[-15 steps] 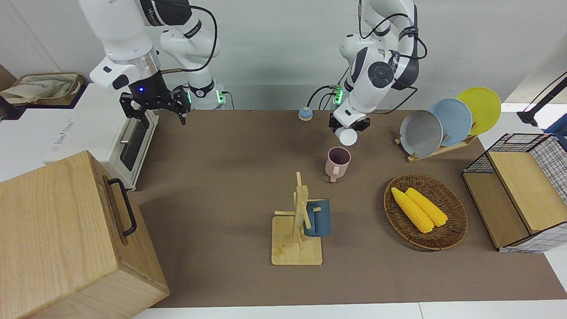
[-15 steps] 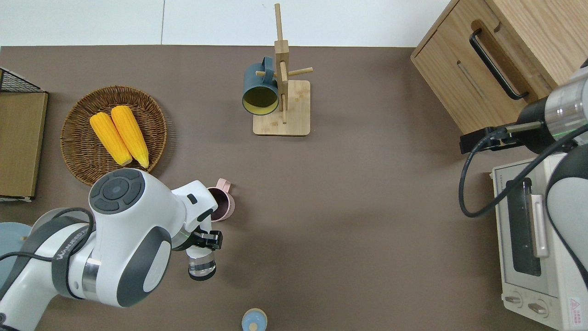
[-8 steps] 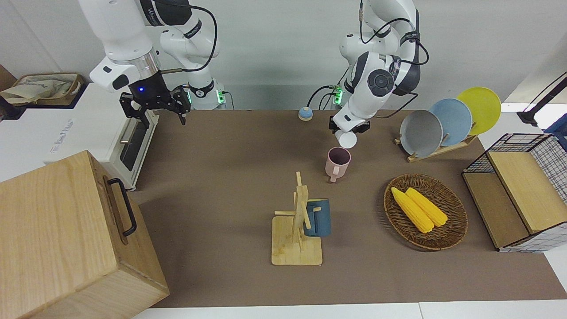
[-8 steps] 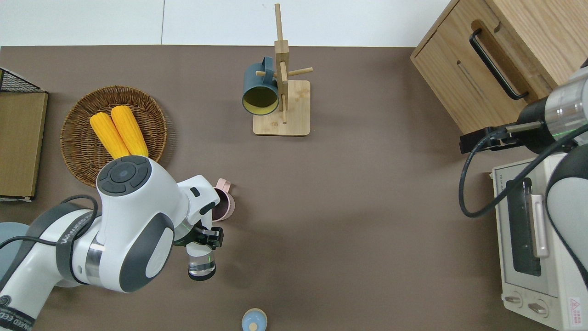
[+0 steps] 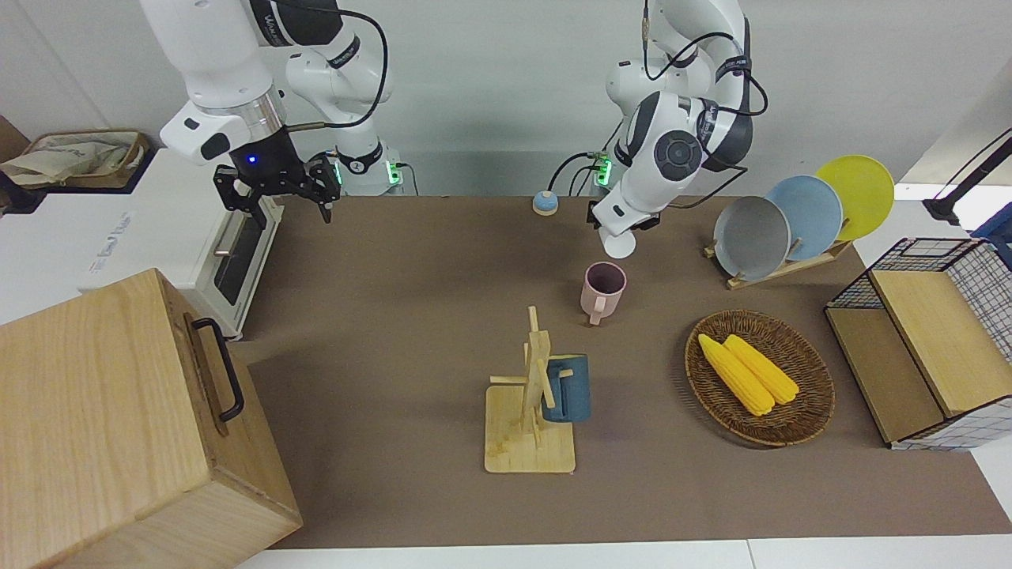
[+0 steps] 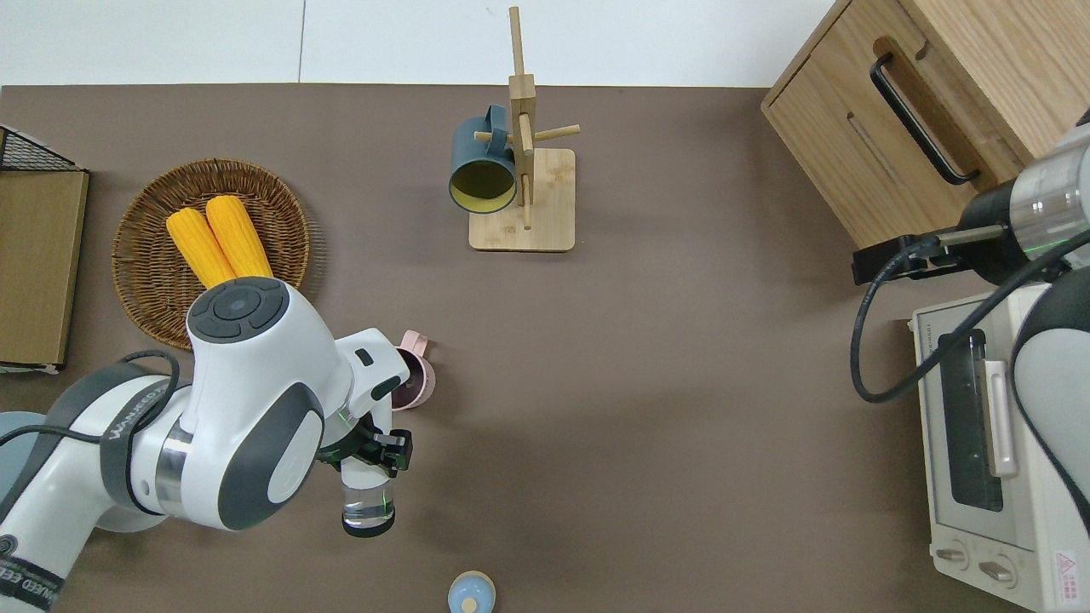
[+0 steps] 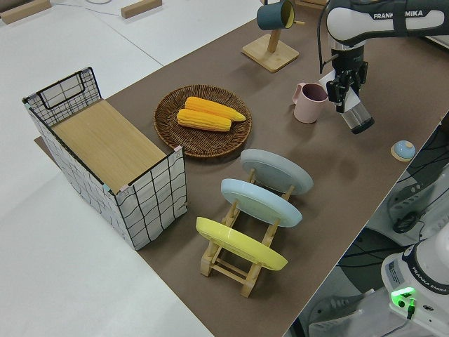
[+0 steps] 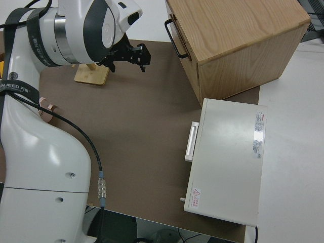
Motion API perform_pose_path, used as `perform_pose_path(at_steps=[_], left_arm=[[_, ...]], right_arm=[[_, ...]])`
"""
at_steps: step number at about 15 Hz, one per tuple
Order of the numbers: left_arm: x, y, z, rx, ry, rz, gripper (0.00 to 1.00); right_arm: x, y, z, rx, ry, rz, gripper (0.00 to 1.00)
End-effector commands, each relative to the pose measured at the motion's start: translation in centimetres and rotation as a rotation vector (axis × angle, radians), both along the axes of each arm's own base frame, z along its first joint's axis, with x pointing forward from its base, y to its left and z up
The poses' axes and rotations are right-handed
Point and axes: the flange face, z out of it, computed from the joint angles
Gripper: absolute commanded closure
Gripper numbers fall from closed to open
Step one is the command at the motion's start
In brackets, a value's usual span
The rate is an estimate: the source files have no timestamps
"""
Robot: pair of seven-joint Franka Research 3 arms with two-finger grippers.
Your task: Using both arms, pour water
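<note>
One white-and-clear bottle [image 6: 368, 504] pinched in left tool [image 6: 375, 449], beside pink mug [image 5: 602, 289]; arm reads FRANKA EMIKA; right tool [image 5: 273, 194] spread, parked

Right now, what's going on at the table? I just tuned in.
The left gripper holds a white-and-clear bottle tilted in the air, over bare table just on the robots' side of the pink mug. The mug stands upright on the table, and the bottle's mouth is not over it. Whether any water has been poured cannot be seen. The right arm is parked, its gripper open and empty.
</note>
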Motion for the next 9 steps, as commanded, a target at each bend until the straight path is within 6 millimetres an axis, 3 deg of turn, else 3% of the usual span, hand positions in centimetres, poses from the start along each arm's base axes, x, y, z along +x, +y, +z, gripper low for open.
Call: perform_pose_path(at_steps=[1,6,9], left_arm=[[1.1,-0.3,1.0,0.02,0.036,0.001,1.0],[1.3,-0.6,-0.5,0.024,0.083,-0.006,1.0],[1.9,-0.7,-0.4,0.021,0.097,-0.008,1.0]], right_arm=[[-0.1,-0.3,0.3,0.021,-0.009,0.012,0.009],[-0.1,-0.3,0.3,0.021,-0.009,0.012,0.009],[-0.1,-0.3,0.3,0.021,-0.009,0.012,0.009]])
